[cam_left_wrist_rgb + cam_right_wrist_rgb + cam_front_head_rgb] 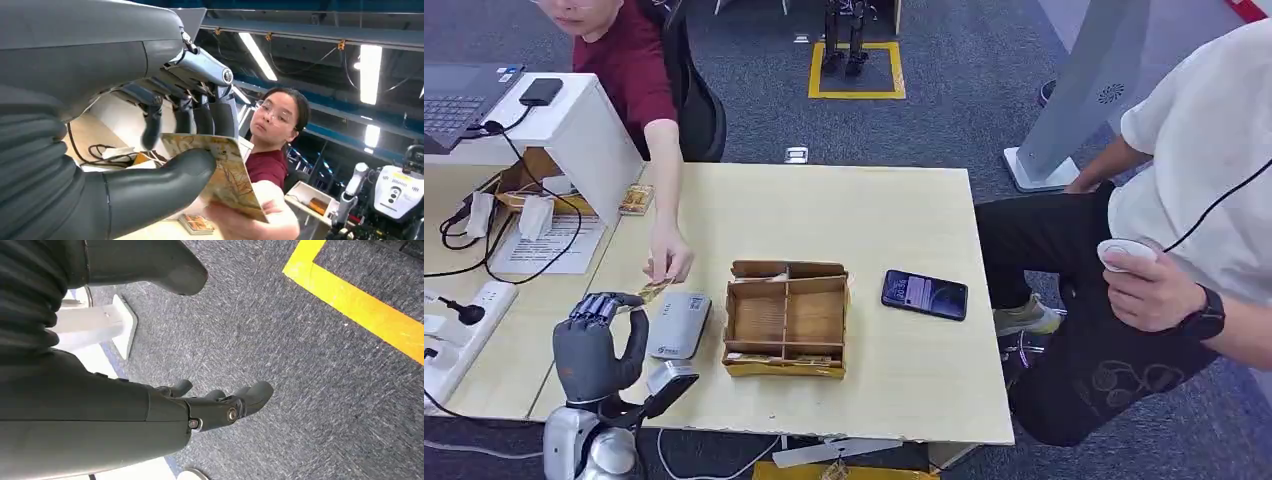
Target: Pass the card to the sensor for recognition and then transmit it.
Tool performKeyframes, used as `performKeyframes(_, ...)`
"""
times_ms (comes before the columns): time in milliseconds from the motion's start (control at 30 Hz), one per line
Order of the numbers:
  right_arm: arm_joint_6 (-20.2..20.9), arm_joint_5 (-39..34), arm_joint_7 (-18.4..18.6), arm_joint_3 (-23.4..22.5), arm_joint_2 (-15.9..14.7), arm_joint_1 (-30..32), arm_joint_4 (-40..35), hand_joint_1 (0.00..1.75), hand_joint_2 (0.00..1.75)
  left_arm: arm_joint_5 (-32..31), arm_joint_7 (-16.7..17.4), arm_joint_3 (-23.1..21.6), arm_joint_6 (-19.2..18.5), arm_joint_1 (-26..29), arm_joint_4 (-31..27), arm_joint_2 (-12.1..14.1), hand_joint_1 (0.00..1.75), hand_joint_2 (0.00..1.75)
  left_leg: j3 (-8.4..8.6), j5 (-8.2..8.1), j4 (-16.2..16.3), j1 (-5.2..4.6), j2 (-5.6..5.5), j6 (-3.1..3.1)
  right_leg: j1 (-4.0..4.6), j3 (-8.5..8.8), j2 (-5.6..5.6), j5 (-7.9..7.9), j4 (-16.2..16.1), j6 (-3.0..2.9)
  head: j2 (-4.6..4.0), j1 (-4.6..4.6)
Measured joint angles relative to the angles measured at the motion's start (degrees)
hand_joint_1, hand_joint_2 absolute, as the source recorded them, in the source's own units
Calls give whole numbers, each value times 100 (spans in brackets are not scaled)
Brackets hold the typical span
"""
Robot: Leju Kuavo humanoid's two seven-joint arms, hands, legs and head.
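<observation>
My left hand [599, 345] is raised over the table's front left corner. In the left wrist view its thumb [165, 172] and fingers [200, 117] pinch a patterned yellowish card [227, 172]. A person in a dark red shirt grips the same card at its far end with a hand [250, 222]. From the head, that card [655, 290] sits between my fingertips and the person's hand [669, 262], just above the grey-white sensor box [679, 323]. My right hand [220, 402] hangs over the grey carpet, holding nothing, fingers apart from the thumb [175, 270].
A wooden divided box [786, 318] stands mid-table with a dark phone [924, 294] to its right. A white stand [574, 130] with cables, a power strip [464, 330] and a stack of cards [636, 200] fill the left. A second person sits at the right edge.
</observation>
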Motion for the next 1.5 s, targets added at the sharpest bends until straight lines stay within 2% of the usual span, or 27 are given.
performKeyframes(233, 0, 37, -11, -2, 0, -2, 0, 0, 175, 584, 15, -163, 0, 3, 0, 57, 175, 175, 0, 0, 0, 0, 0, 0, 0, 0, 0, 0, 0, 0, 0, 2)
performKeyframes(467, 2, 42, -11, -4, 0, -2, 0, 0, 175, 709, 28, -232, 0, 11, 0, 85, 175, 175, 0, 0, 0, 0, 0, 0, 0, 0, 0, 0, 0, 0, 0, 0)
performKeyframes(533, 7, 42, -11, -7, 0, -2, 0, 0, 175, 849, 122, -271, 0, 11, 0, 98, 175, 175, 0, 0, 0, 0, 0, 0, 0, 0, 0, 0, 0, 0, 0, 0)
performKeyframes(600, 9, 44, 6, -20, 0, -1, 0, 0, 175, 1018, 418, -400, -13, 11, 0, 175, 175, 175, 0, 0, 0, 0, 0, 0, 0, 0, 0, 0, 0, 0, 0, 2)
performKeyframes(667, 2, 37, 7, -46, 0, -1, 0, 0, 175, 1391, 754, -593, -327, 6, 0, 254, 175, 175, 0, 0, 0, 0, 0, 0, 0, 0, 0, 0, 0, 0, 0, 2)
performKeyframes(800, -28, -2, 20, -98, 2, 3, 0, 0, 175, 2456, 1509, -815, -1503, -33, 35, 345, 175, 175, 1, 2, 0, 0, 0, 1, 0, -1, 0, 0, 0, 0, 0, 2)
performKeyframes(833, -31, -2, 22, -125, 4, 3, 0, 0, 175, 2582, 1681, -822, -1618, -62, 72, 354, 175, 175, 0, 3, 0, 0, 0, 2, 0, -2, 0, 1, 0, 0, 0, 2)
performKeyframes(933, -52, 20, 39, -177, 13, 4, 0, 0, 175, 2758, 1949, -822, -1681, -179, 244, 367, 175, 175, 0, 3, 0, 0, 0, 2, 0, -1, 1, 1, 0, 0, 0, 2)
performKeyframes(1167, -90, 61, 85, -216, 33, 4, 0, 0, 175, 3102, 2137, -817, -1766, -332, 550, 415, 175, 175, 0, 3, 0, 0, 0, 2, 0, -1, 0, 1, 0, 0, 0, 0)
performKeyframes(1333, -96, 109, 140, -258, 50, 4, 0, 0, 175, 3132, 2225, -765, -1543, -421, 800, 409, 175, 175, 0, 3, 0, 0, 0, 2, 0, -1, 0, 1, 0, 0, 0, 2)
performKeyframes(1500, -98, 122, 142, -295, 63, 4, 0, 0, 175, 3113, 2306, -745, -1488, -498, 962, 409, 175, 175, 0, 4, 0, 0, 0, 0, 0, 0, 0, 1, 0, 0, 0, 2)
